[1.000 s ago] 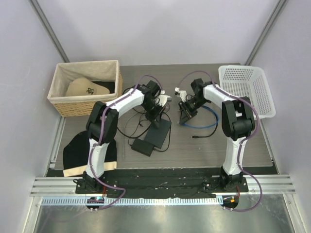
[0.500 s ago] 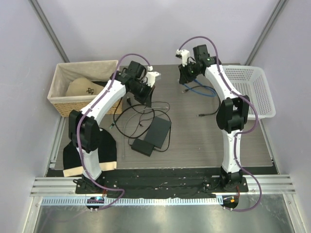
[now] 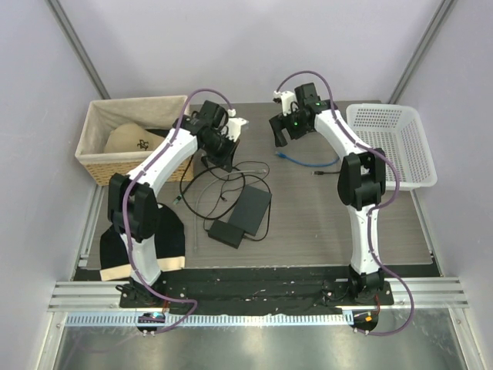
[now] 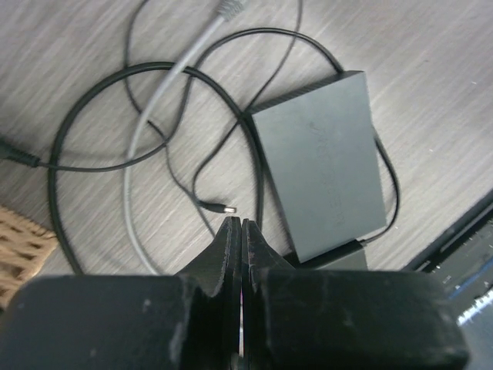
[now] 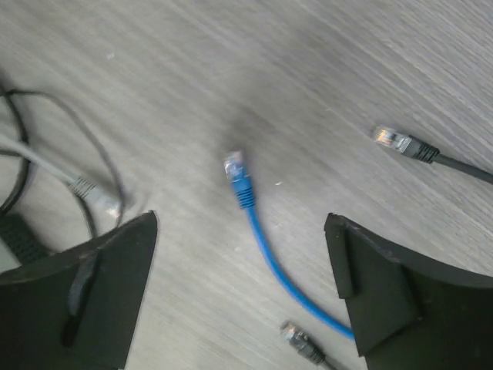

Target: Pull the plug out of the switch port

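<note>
Over the far counter (image 3: 308,223), right arm (image 3: 343,139) is held outstretched;
right gripper (image 5: 240,231) has been spread, plug (image 5: 236,168) dropped beneath; left gripper (image 4: 241,231) pressed together.

Right wrist view: the blue cable (image 5: 266,254) slips behind the fingers (image 5: 385,301) of the right end effector (image 5: 240,218), so I can't see its far end. The black cord (image 5: 431,154) runs off the right edge. Left wrist view: I can't make out the switch port on the switch box (image 4: 323,162). The adapter brick (image 4: 331,264) is just a sliver behind the left end effector (image 4: 236,225). From above, the plug (image 3: 279,154) is too small to read.
</note>
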`<state>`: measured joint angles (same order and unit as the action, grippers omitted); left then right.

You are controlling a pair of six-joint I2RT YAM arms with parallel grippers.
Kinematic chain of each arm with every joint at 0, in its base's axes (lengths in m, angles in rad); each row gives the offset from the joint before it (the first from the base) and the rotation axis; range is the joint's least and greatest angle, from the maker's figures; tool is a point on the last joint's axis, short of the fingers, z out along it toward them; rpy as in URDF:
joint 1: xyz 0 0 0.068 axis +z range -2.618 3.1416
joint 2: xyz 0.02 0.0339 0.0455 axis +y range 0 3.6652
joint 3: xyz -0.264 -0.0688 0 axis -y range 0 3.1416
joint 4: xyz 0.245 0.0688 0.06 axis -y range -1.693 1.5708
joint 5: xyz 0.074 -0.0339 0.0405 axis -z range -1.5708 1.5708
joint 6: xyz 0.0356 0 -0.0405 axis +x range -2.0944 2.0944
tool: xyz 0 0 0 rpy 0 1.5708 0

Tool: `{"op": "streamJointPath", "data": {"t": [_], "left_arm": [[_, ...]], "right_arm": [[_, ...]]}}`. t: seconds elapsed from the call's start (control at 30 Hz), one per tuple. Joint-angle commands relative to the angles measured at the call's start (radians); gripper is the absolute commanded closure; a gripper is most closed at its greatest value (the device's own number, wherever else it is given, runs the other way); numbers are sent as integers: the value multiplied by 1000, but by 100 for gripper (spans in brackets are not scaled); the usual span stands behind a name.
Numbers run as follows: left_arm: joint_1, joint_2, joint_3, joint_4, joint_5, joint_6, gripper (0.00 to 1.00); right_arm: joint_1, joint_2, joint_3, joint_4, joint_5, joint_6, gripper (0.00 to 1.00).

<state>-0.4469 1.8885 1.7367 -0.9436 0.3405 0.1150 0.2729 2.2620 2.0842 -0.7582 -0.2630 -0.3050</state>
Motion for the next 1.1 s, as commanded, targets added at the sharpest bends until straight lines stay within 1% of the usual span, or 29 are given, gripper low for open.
{"op": "streamJointPath", "data": {"t": [0.0, 0.03, 0.1, 0.13, 0.17, 0.2, 0.23, 0.27, 0.3, 0.33, 0.37, 0.4, 0.43, 0.47, 0.5, 0.53, 0.57, 0.63, 0.67, 0.7, 0.77, 0.8, 0.87, 1.0, 1.07], "left_arm": [[1, -55, 23, 28, -66, 3, 100], [1, -55, 29, 23, -87, 5, 100], [1, -68, 50, 14, -112, 15, 100], [1, -80, 58, 3, -150, 23, 100], [2, -98, 67, 3, -172, 31, 99], [2, -120, 64, 5, -193, 40, 97], [4, -173, 58, 21, -236, 60, 93], [5, -199, 34, 35, -259, 69, 84], [5, -230, 17, 48, -280, 78, 79], [7, -286, -11, 90, -303, 95, 68], [8, -326, -84, 120, -333, 97, 36], [10, -360, -129, 150, -374, 95, 20], [11, -394, -178, 216, -386, 97, 1], [13, -466, -278, 245, -417, 88, 0], [11, -495, -331, 281, -448, 69, 0], [14, -529, -383, 346, -480, 46, 0], [19, -573, -476, 370, -529, -7, 0], [37, -601, -576, 397, -558, -70, 0], [40, -606, -600, 401, -580, -105, 0], [45, -603, -621, 401, -651, -180, 0], [60, -600, -681, 413, -658, -205, 0], [80, -611, -700, 425, -626, -198, 0], [96, -626, -758, 485, -612, -190, 0], [146, -620, -789, 500, -595, -189, 0], [154, -614, -828, 514, -581, -126, 0]], "right_arm": [[34, -241, -42, 71, 53, 72, 0], [38, -310, -56, 97, 51, 70, 0], [54, -367, -67, 105, 74, 63, 0], [66, -431, -75, 123, 97, 64, 0], [68, -458, -85, 132, 113, 69, 0], [68, -494, -128, 146, 126, 76, 0], [68, -531, -169, 201, 145, 86, 0], [68, -620, -223, 248, 195, 118, 0], [68, -665, -362, 308, 214, 130, 0], [68, -711, -433, 418, 225, 141, 0], [71, -801, -500, 471, 237, 171, 0], [72, -838, -624, 515, 251, 184, 0], [77, -876, -677, 583, 258, 201, 0], [98, -906, -725, 605, 304, 220, 0], [113, -951, -798, 614, 364, 239, 0], [138, -967, -831, 609, 404, 239, 0], [182, -981, -887, 602, 438, 238, 0], [215, -1004, -930, 551, 529, 253, 0], [222, -1012, -947, 533, 550, 268, 0], [232, -1022, -981, 507, 556, 276, 0], [236, -1039, -1039, 504, 555, 290, 0], [239, -1045, -1053, 511, 551, 291, 0], [249, -1036, -1072, 523, 553, 293, 0], [252, -1015, -1092, 562, 532, 293, 0], [250, -1025, -1115, 580, 489, 252, 0]]}}
